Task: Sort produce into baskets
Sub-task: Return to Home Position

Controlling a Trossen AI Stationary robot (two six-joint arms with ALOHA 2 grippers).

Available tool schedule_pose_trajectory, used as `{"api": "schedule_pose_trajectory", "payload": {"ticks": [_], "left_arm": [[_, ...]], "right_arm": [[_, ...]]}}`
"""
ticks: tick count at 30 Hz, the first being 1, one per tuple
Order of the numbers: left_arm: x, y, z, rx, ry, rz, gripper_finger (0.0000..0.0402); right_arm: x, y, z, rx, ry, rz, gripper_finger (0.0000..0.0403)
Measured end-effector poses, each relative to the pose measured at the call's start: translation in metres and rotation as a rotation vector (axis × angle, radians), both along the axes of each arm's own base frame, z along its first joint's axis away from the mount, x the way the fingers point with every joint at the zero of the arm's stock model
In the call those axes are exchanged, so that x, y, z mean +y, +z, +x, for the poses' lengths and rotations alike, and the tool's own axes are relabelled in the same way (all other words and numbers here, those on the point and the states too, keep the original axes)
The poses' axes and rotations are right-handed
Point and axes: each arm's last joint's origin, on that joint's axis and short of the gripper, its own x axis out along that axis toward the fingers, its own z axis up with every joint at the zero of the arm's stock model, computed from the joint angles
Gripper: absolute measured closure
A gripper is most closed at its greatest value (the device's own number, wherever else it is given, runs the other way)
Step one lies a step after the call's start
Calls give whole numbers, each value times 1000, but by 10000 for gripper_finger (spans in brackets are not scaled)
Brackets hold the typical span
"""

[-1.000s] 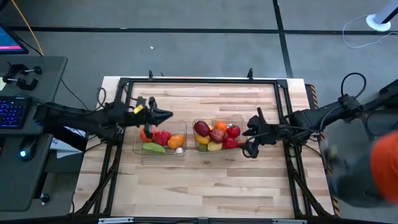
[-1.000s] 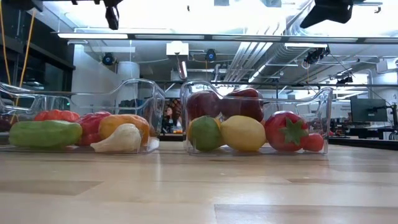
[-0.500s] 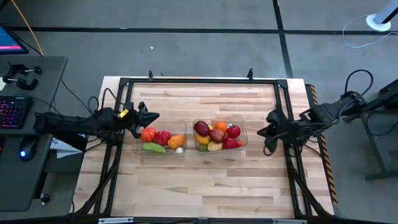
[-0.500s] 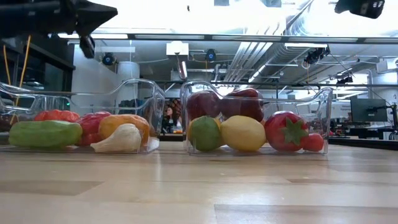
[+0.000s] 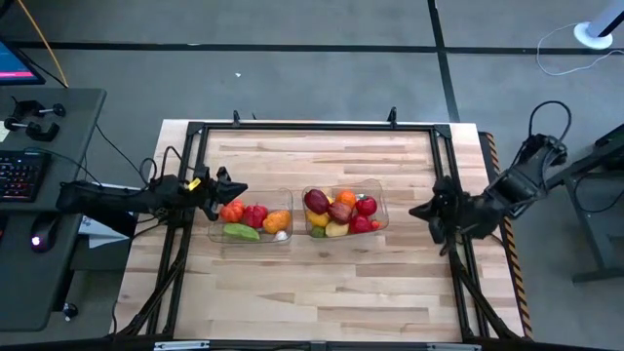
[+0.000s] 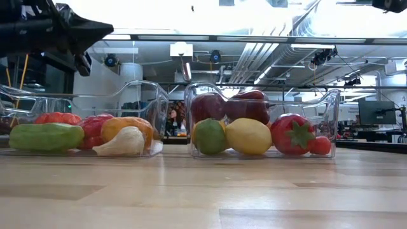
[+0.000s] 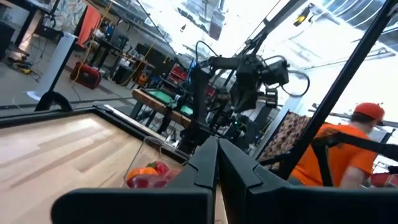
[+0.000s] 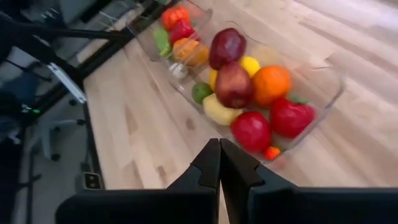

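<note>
Wooden table, clear baskets, bright mixed produce

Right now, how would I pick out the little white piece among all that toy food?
On the wooden table two clear tubs stand side by side; take the left tub. The white piece lies in its front corner nearest the other tub, against an orange piece. It is the only white, bulb-shaped item in either tub.

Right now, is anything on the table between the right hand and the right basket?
Nothing visible. The right hand, shut, hangs near the right edge of the table; only bare wood lies between it and the right basket.
</note>
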Motion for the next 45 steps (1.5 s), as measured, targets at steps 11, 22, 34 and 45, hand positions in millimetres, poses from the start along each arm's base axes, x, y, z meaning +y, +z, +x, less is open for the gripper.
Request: {"api": "schedule_pose_trajectory", "payload": {"ticks": [11,22,34,45], "left_arm": [[0,-2,0,-3,-39,-171,401],[0,-2,1,-14,-54,-245,401],[0,-2,1,-13,-53,-245,401],[0,-2,1,-13,-53,-245,401]], "right_arm": [[12,-49,12,-402,64,73,403],[-47,-55,12,-499,138,-178,403],[-55,-116,-11,-711,161,-165,403],[-65,-160,-2,-785,140,-244,403]]}}
